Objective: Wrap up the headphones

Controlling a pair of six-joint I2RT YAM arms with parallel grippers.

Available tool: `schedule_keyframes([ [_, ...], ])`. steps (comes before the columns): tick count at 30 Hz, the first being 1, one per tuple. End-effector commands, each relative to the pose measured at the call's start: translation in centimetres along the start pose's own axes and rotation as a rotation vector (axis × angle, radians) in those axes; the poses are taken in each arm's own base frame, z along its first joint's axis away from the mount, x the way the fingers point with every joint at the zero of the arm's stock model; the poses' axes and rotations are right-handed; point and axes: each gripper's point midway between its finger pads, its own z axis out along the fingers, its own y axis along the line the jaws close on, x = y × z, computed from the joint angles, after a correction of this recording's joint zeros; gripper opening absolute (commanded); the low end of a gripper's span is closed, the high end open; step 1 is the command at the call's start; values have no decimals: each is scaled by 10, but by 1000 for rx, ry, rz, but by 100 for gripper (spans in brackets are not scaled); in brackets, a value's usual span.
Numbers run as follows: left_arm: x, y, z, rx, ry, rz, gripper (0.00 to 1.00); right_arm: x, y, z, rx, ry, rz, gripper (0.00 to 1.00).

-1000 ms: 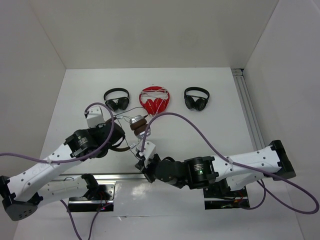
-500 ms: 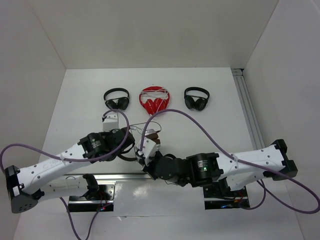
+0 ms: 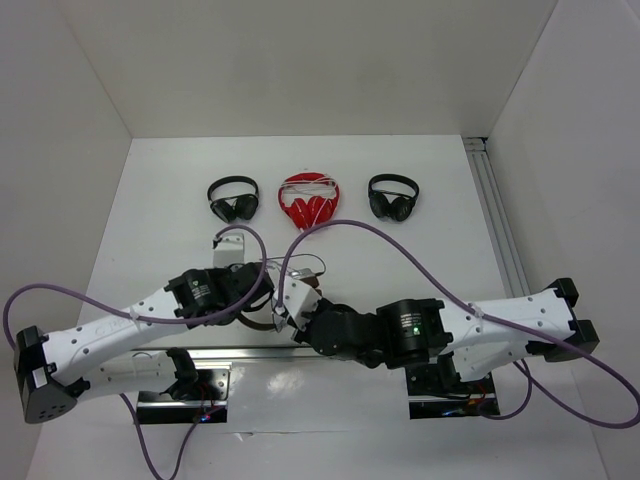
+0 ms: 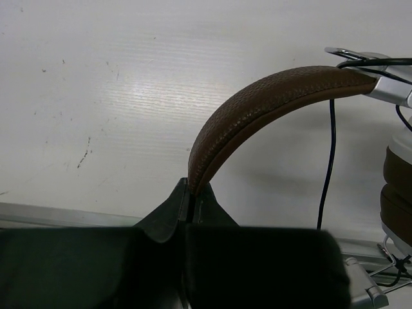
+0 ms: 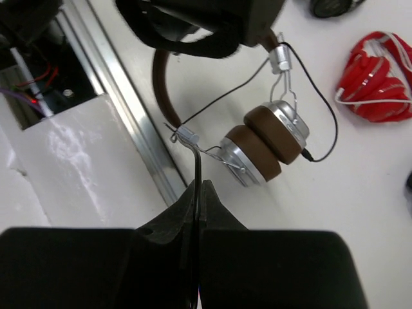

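Over the last second your left arm has swung in toward the middle and drawn back toward the near edge, bringing the headphones (image 5: 270, 145) with it. They have left the spot just in front of the red pair (image 3: 309, 200) and now sit close to the aluminium rail (image 5: 129, 109), largely hidden from above between the two wrists. Your right arm has only edged forward to meet them. Your left gripper (image 4: 191, 190) is clamped on the brown headband (image 4: 277, 90), its fingers pressed together on the lower end of the arch, and the band rises up and to the right from the tips with its shadow on the white table (image 4: 96, 96). Your right gripper (image 5: 198, 188) is closed too, with the thin dark cable (image 5: 322, 103) coming straight up from between its tips to the silver end of the band. From there the cable crosses to the other slider and loops down past the ear cups (image 5: 257, 154). The cups lie together, brown pads touching, silver shells outward, just beyond the rail on the table side. You cannot tell from these views whether they rest on the table or hang just above it. The red pair with its white cord lies well beyond them. In the overhead view a black pair lies on either side of it (image 3: 233, 199) (image 3: 393, 197), in a row at the far side of the table.
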Motion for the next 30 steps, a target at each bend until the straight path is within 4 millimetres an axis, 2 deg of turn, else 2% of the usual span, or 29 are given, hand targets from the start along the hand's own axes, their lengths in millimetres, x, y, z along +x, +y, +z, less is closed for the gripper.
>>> schedule_keyframes([
  [1, -13, -14, -6, 73, -42, -49, 0, -13, -34, -14, 130, -31, 1, 0],
  [3, -14, -20, -8, 103, -45, -26, 0, -14, -53, -9, 234, -53, 24, 0],
  [5, -11, -30, -7, 147, -31, -3, 0, -24, -77, -13, 337, -103, 68, 1],
  [9, -8, -37, -8, 181, -27, 27, 0, -40, -103, -14, 405, -166, 106, 2],
  [11, -7, -37, -8, 187, -21, 37, 0, -44, -108, -13, 405, -176, 104, 4],
  [12, -6, -42, -10, 210, -19, 50, 0, -51, -116, -15, 424, -187, 104, 4],
  [16, -12, -48, -16, 245, -25, 75, 0, -79, -127, -20, 420, -219, 111, 5],
  [19, -25, -51, -26, 267, -45, 66, 0, -89, -129, -18, 436, -207, 65, 5],
  [20, -29, -50, -30, 276, -54, 66, 0, -101, -134, -24, 452, -228, 73, 5],
  [24, -55, -42, -49, 260, -104, 64, 0, -118, -154, -31, 517, -222, 39, 6],
  [26, -61, -38, -52, 245, -113, 65, 0, -127, -162, -38, 533, -241, 46, 6],
  [28, -68, -33, -57, 228, -130, 71, 0, -132, -169, -42, 549, -252, 44, 14],
  [30, -72, -27, -61, 214, -136, 74, 0, -134, -173, -42, 555, -257, 43, 17],
])
